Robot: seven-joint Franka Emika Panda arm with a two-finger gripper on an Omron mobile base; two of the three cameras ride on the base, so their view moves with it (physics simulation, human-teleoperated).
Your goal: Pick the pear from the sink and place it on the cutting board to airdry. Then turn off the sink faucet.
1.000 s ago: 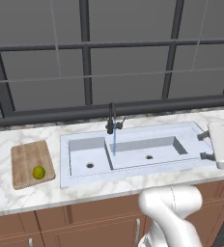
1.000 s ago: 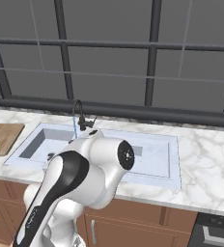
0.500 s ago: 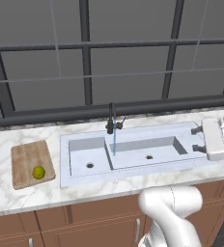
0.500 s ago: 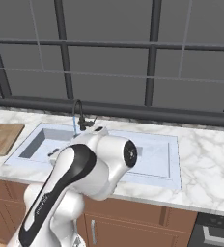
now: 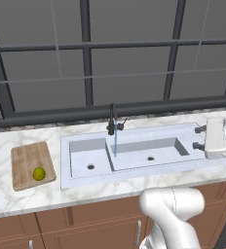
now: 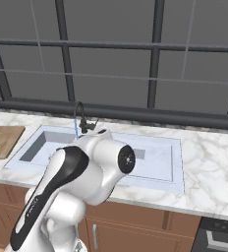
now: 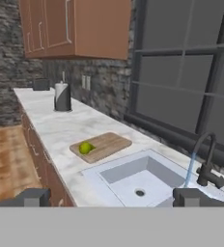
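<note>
The pear (image 5: 38, 173) is lying on the cutting board (image 5: 26, 158), so the first half of the task is judged done, and the step in hand is judged to be the shutting off of the sink faucet (image 5: 113, 119), from which a thin blue stream of water (image 5: 115, 143) is being poured into the sink (image 5: 134, 168). The claw (image 5: 198, 137) is being held at the right end of the sink, above the counter (image 5: 3, 194), with its fingers pointing along the basin toward the faucet. Its two dark tips are seen well apart in both the left base view and the hand view, with nothing between them, so it is judged wide open and empty.

From the claw, the faucet is lying ahead and slightly toward the window; the pear and board are lying far beyond it, past the sink's far end. For the step to be done well, the claw is best carried forward toward the small side lever (image 5: 123, 121), not the gooseneck, and the lever pushed gently until the stream stops.

Being counted: one pear, one board, one faucet, two basins each with one drain hole, and one dark paper-towel holder (image 7: 62, 96) on the far counter
</note>
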